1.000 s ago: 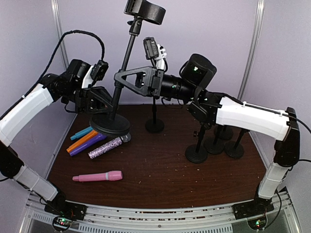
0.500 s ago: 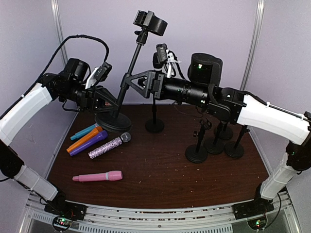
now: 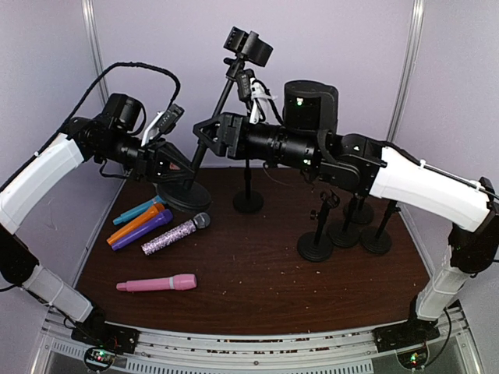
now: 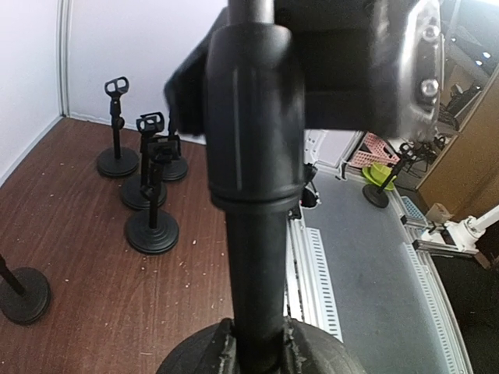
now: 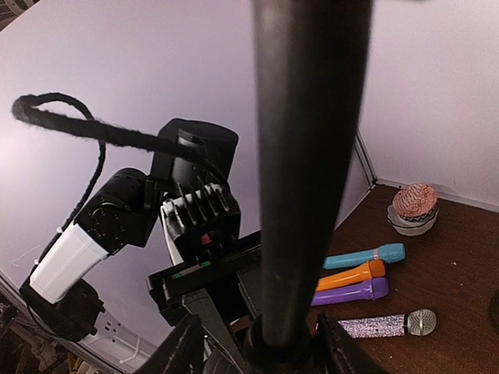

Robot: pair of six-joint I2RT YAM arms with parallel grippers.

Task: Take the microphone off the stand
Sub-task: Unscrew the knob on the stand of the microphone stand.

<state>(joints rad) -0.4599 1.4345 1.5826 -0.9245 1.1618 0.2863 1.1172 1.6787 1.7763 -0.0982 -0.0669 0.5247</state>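
A black stand (image 3: 225, 93) leans to the right, its empty clip (image 3: 248, 45) at the top and its round base (image 3: 184, 195) low at the back left of the table. My left gripper (image 3: 187, 167) is shut on the pole just above the base; the pole (image 4: 253, 257) fills the gap at my left gripper (image 4: 257, 343). My right gripper (image 3: 202, 135) is still closing on the pole higher up, and the pole (image 5: 304, 156) runs between the fingers of my right gripper (image 5: 261, 343). A glitter silver microphone (image 3: 175, 234) lies on the table by the base.
Teal (image 3: 136, 211), orange (image 3: 136, 224) and purple (image 3: 145, 231) microphones lie left of the glitter one, a pink microphone (image 3: 160, 284) nearer the front. Several empty stands (image 3: 315, 245) cluster at the right, another (image 3: 248, 201) at the back centre. A small bowl (image 5: 413, 209) sits far off.
The stand has tipped further right and its base has come down. My right gripper stayed open around the pole, moved slightly right and lower, and is now closing. The left gripper kept its hold.
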